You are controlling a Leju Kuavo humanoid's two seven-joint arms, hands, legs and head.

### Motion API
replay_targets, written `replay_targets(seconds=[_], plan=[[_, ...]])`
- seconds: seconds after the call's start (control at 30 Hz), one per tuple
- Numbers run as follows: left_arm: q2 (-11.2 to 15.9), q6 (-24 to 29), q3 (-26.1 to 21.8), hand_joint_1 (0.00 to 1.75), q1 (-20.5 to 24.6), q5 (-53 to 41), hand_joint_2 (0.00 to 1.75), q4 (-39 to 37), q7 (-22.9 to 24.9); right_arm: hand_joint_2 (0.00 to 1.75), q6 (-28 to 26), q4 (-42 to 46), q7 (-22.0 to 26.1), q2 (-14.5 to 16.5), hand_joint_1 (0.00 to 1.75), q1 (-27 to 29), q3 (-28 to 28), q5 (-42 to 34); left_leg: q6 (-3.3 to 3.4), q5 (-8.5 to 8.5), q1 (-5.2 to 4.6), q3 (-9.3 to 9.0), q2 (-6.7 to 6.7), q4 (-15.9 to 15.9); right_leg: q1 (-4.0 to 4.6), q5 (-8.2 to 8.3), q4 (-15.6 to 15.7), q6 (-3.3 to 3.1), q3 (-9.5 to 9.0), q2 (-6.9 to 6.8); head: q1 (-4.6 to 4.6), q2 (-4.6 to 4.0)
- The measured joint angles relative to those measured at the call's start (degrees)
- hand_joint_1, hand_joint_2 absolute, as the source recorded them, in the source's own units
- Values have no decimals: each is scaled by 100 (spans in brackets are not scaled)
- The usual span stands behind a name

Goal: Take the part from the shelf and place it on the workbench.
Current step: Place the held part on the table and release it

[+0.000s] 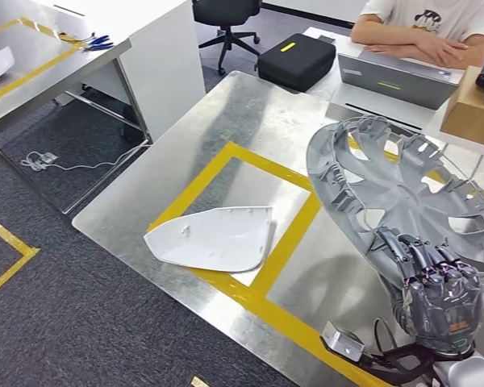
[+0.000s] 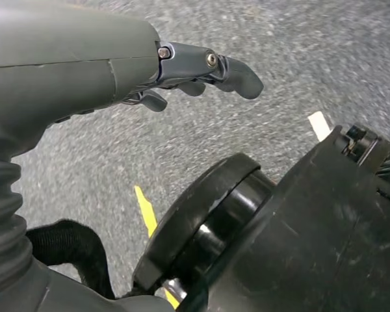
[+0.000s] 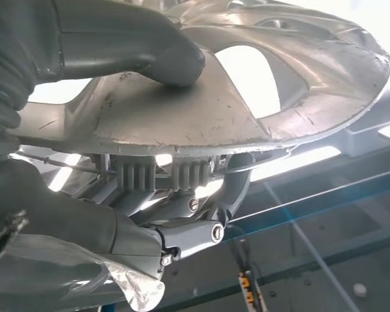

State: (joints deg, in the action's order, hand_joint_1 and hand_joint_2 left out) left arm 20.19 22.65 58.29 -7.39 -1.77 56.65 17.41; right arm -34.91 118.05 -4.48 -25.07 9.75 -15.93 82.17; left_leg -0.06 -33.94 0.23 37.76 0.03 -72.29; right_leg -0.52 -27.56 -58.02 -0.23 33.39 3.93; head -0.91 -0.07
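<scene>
- Risk of slip: right hand (image 1: 437, 294) grips the wheel cover (image 1: 404, 193) at one rim edge only, thumb on one face and fingers (image 3: 203, 224) curled under the other, so the wide disc hangs off to one side and could pivot or drop if tilted.
- Risk of collision: the cover is carried above the desk (image 1: 166, 193), near the laptop (image 1: 398, 76) and cardboard box (image 1: 471, 105); judged likely to clip them if swung that way.
- Risk of overlap: the white mirror shell (image 1: 212, 238) lies in one yellow-taped square (image 1: 288, 230); setting down there would stack the parts.
- Left hand (image 2: 183, 71): hangs over carpet, holds nothing, fingers slack and apart.
- Materials: cover is grey moulded plastic, spoked, scratched, ribbed clips on the back; desk is brushed metal, slick; shell is smooth and glossy.
</scene>
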Motion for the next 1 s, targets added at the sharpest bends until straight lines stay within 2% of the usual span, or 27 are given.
replay_targets(seconds=[0.03, 0.07, 0.1, 0.13, 0.17, 0.23, 0.27, 0.3, 0.37, 0.4, 0.43, 0.47, 0.5, 0.53, 0.57, 0.6, 0.63, 0.73, 0.77, 0.8, 0.87, 0.9, 0.93, 0.97, 1.0], plan=[[3, 1, 2, 0, 2, 0, 175, -1, 3, 175, 4, 0, -2, 0, 175, 0, -1, -1, 56, 244, -13, -154, -95, 390, 7, 4, 0, -2, -3, 82, 0, 0], [10, 2, 3, 0, 4, 1, 175, -1, 5, 175, 8, -1, -2, 2, 175, -1, -2, 0, 125, 434, -21, -322, -262, 792, 13, 9, -1, 1, -1, 157, -5, 0], [17, 3, 5, 0, 3, 1, 175, -1, 7, 175, 12, -2, -2, 5, 175, -7, -3, 1, 175, 557, -28, -456, -409, 1119, 7, 15, -5, 11, 9, 228, -5, 0], [26, 4, 8, 0, 3, 3, 175, -2, 9, 175, 17, -3, -2, 9, 175, -12, -5, 1, 211, 611, -40, -541, -523, 1324, -11, 25, -6, 35, 29, 301, -2, 0], [32, 5, 10, 0, 4, 8, 175, -1, 14, 175, 22, -4, -2, 13, 175, -15, -8, -1, 227, 600, -50, -570, -556, 1392, -30, 37, -2, 69, 50, 373, 3, 0], [32, 5, 12, 0, 17, 16, 175, 1, 24, 175, 29, -3, -2, 15, 175, -7, -12, -10, 217, 629, -49, -601, -412, 1475, -53, 57, 9, 144, 109, 479, 14, 0], [28, 7, 13, 0, 24, 20, 175, 2, 27, 175, 33, -3, -2, 16, 175, -7, -15, -18, 219, 656, -33, -621, -330, 1534, -38, 13, -44, 168, 160, 380, -2, 0], [22, 10, 15, 0, 32, 24, 175, 2, 28, 175, 38, -3, 2, 17, 175, -13, -17, -21, 222, 684, -13, -640, -242, 1592, -19, -83, -181, 190, 247, 212, -27, 0], [10, 16, 27, 0, 37, 38, 175, 2, 29, 175, 46, -9, 8, 24, 175, -34, -29, -24, 232, 704, -7, -653, -66, 1639, -10, -432, -818, 233, 560, -210, -72, 0], [6, 17, 35, 0, 35, 46, 175, 1, 31, 175, 50, -14, 10, 26, 175, -39, -34, -23, 231, 700, -12, -652, 24, 1637, -23, -584, -1181, 261, 733, -306, -78, 0], [3, 17, 47, 0, 34, 50, 175, 1, 32, 175, 53, -20, 10, 28, 175, -39, -39, -25, 225, 692, -16, -654, 116, 1634, -38, -658, -1441, 286, 853, -357, -79, 0], [3, 16, 60, 0, 34, 51, 175, 1, 33, 175, 56, -25, 9, 28, 175, -37, -42, -26, 216, 681, -17, -660, 202, 1632, -50, -614, -1477, 308, 863, -381, -79, 0], [0, 16, 71, 0, 35, 52, 175, 1, 34, 175, 60, -31, 8, 28, 175, -33, -44, -27, 201, 667, -14, -670, 283, 1627, -59, -467, -1267, 324, 745, -417, -80, 0], [-3, 16, 80, 0, 38, 52, 175, 1, 34, 175, 63, -36, 4, 28, 175, -32, -46, -30, 180, 647, -11, -683, 354, 1616, -67, -267, -876, 336, 526, -488, -81, 0], [-5, 17, 86, 0, 40, 52, 175, 1, 36, 175, 67, -38, 2, 28, 175, -38, -48, -32, 151, 622, -15, -691, 406, 1603, -59, -133, -469, 336, 288, -569, -81, 0], [-3, 17, 90, 0, 47, 53, 175, 1, 38, 175, 72, -39, 1, 29, 175, -41, -51, -36, 117, 597, -24, -698, 449, 1581, -51, -39, -141, 314, 94, -623, -78, 0], [2, 20, 96, 0, 55, 55, 175, 1, 43, 175, 84, -39, 3, 30, 175, -45, -54, -47, 84, 580, -36, -702, 480, 1566, -39, -13, 35, 281, -17, -650, -74, 0], [10, 37, 121, 0, 89, 77, 175, 2, 63, 175, 154, -39, 14, 31, 175, -46, -73, -108, -1, 560, -44, -733, 539, 1549, -22, -19, 76, 152, -48, -576, -74, 0], [10, 44, 127, 0, 93, 86, 175, 3, 69, 175, 172, -39, 14, 31, 175, -47, -77, -124, -31, 509, -33, -728, 473, 1497, -28, -14, 81, 115, -53, -556, -71, 0], [12, 50, 131, 0, 92, 91, 175, 4, 77, 175, 181, -39, 14, 31, 175, -48, -81, -132, -60, 394, -21, -671, 363, 1345, -40, -8, 91, 80, -58, -540, -63, 0], [20, 63, 134, 0, 77, 99, 175, 5, 91, 175, 186, -39, 15, 32, 175, -50, -92, -135, -104, 16, -3, -380, 118, 678, -47, -3, 98, 33, -60, -505, -44, 0], [22, 66, 137, 0, 68, 101, 175, 5, 94, 175, 186, -41, 15, 33, 175, -49, -100, -131, -112, -168, -2, -182, 65, 256, -42, -4, 98, 21, -57, -484, -40, 0], [23, 67, 141, 0, 58, 103, 175, 5, 95, 175, 186, -43, 15, 33, 175, -48, -107, -127, -112, -271, -2, -26, 49, -71, -36, -4, 97, 17, -58, -458, -40, 0], [22, 67, 148, 0, 49, 103, 175, 5, 95, 175, 185, -44, 15, 33, 175, -47, -113, -123, -102, -260, -2, 48, 45, -211, -28, -5, 96, 13, -62, -430, -41, 0], [22, 67, 155, 0, 43, 103, 175, 5, 95, 175, 185, -46, 15, 33, 175, -45, -117, -121, -81, -127, -3, 11, 43, -104, -19, -6, 95, 10, -71, -399, -40, 0]])
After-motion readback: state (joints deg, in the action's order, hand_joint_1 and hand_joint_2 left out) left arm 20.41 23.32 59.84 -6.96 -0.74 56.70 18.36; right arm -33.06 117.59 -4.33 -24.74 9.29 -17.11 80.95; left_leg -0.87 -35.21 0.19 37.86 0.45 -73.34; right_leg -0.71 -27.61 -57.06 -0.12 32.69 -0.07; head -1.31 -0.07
